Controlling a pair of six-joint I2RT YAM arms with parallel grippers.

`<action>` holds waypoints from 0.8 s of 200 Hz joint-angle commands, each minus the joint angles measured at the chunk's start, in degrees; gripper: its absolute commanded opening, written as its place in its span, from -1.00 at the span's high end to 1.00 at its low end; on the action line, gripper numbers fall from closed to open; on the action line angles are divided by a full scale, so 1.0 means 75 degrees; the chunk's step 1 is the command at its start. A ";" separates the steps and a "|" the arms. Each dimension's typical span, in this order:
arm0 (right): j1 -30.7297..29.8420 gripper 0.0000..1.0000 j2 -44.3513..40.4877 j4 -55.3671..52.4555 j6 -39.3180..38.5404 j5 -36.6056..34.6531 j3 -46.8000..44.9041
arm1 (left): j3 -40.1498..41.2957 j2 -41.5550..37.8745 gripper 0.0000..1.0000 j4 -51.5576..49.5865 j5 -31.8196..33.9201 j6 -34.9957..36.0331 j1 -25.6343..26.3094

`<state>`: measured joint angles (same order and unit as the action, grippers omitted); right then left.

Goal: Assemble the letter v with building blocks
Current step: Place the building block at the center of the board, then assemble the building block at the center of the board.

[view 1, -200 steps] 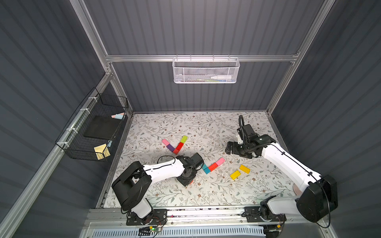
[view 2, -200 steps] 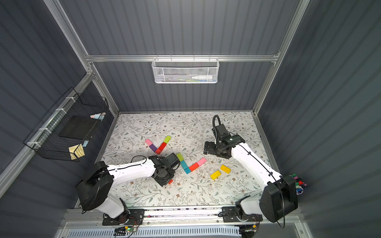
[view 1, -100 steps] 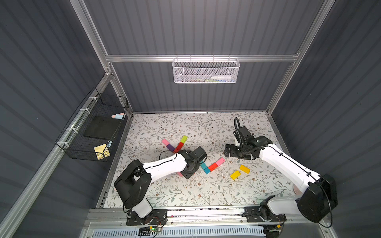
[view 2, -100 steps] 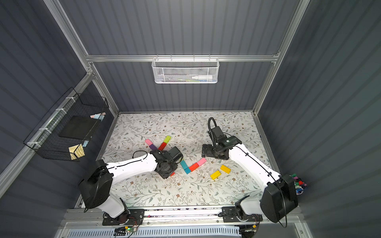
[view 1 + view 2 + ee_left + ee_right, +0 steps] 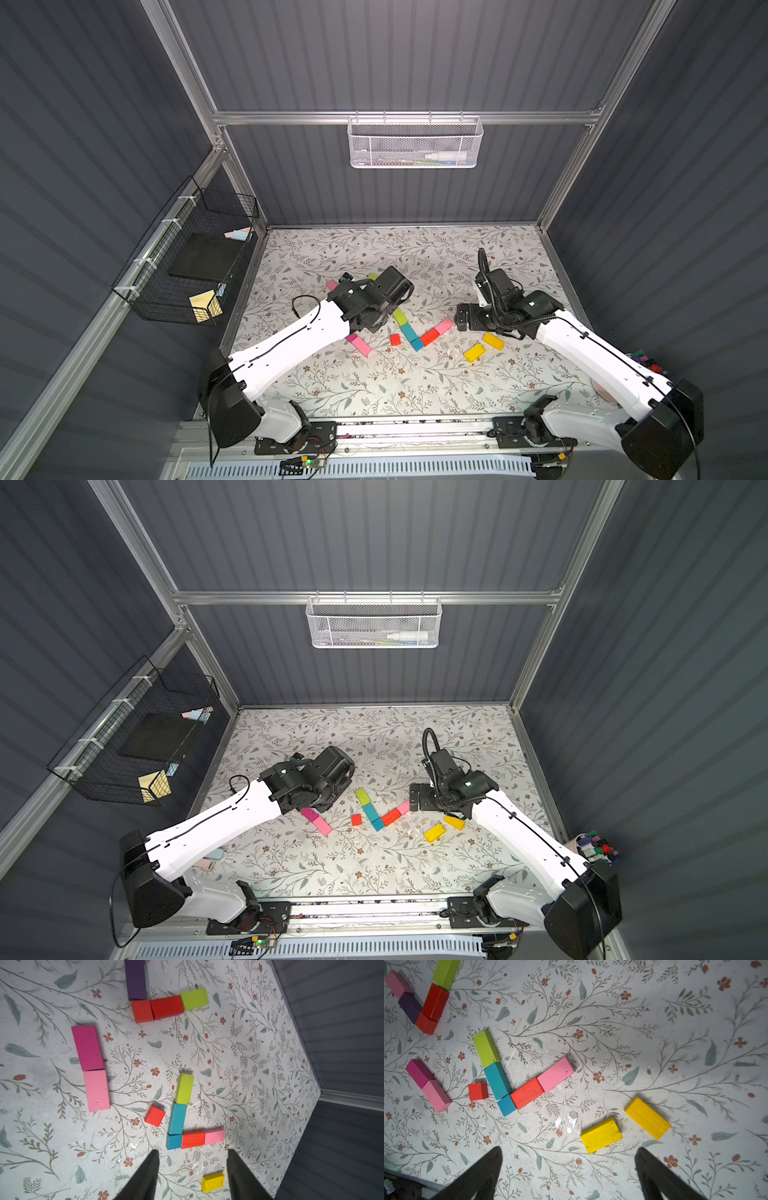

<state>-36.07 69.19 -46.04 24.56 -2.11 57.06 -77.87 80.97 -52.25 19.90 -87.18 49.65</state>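
Our left gripper (image 5: 192, 1152) hangs off the worktop (image 5: 52, 1147), jaws partly apart, holding and touching nothing. Our right gripper (image 5: 569, 1149) is spread wide and empty too.

The teal cube (image 5: 174, 1141) is our landmark. It forms the tip of a V that looks finished, with an arm of two blocks running off each way. Just beside it, on our left arm's side and not quite touching that V, sits a loose red cube (image 5: 154, 1115). Further out on that side a magenta block (image 5: 87, 1048) and a pink block (image 5: 97, 1091) lie end to end, touching. Two yellow blocks (image 5: 601, 1135) lie apart on the other side of the teal cube, near our right arm.

We judge that the magenta and pink pair is one arm of another V, and the red cube is meant for its tip. To do it well, we come down square on two flat faces of the red cube, keeping the jaw nearer the teal cube narrow so the finished V is not nudged. We then carry the cube away from the teal cube and set it flush against the pink block's free end.
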 commanded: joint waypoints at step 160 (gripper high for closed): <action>-0.3493 -0.30 0.6115 -0.1465 0.1238 -0.0010 0.4922 | -0.3323 -0.0220 -0.86 0.5821 0.2074 0.9454 -0.1643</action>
<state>-61.93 114.19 -51.51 32.01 -2.61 92.66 -98.89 76.44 -10.94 39.99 -26.44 39.59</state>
